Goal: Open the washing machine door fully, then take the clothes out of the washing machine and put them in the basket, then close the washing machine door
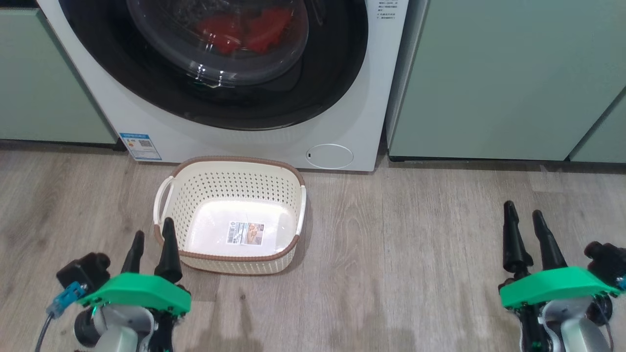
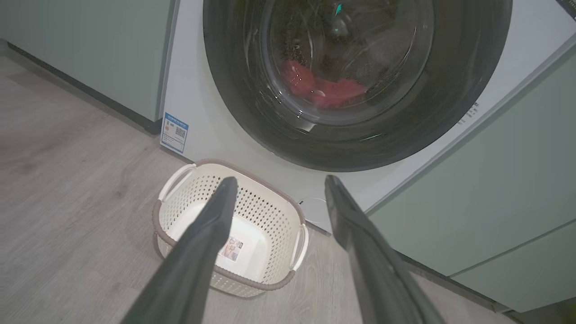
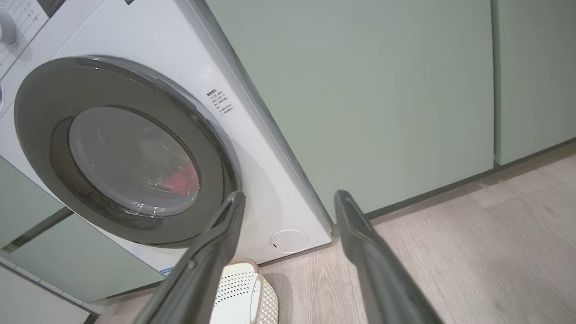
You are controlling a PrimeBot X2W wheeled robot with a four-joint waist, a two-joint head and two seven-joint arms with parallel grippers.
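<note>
We hold left gripper (image 1: 154, 229) and right gripper (image 1: 523, 209) spread, empty. The basket (image 1: 234, 160) stands just before the washing machine (image 1: 357, 122); its shut door (image 1: 337, 73) blocks the red clothes (image 1: 244, 32), perhaps two pieces. Green cabinets (image 1: 489, 73) flank it.

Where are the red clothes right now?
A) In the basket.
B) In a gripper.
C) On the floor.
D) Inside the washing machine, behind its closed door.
D: the clothes show red through the window of the closed washing machine door, and the basket holds none.
</note>
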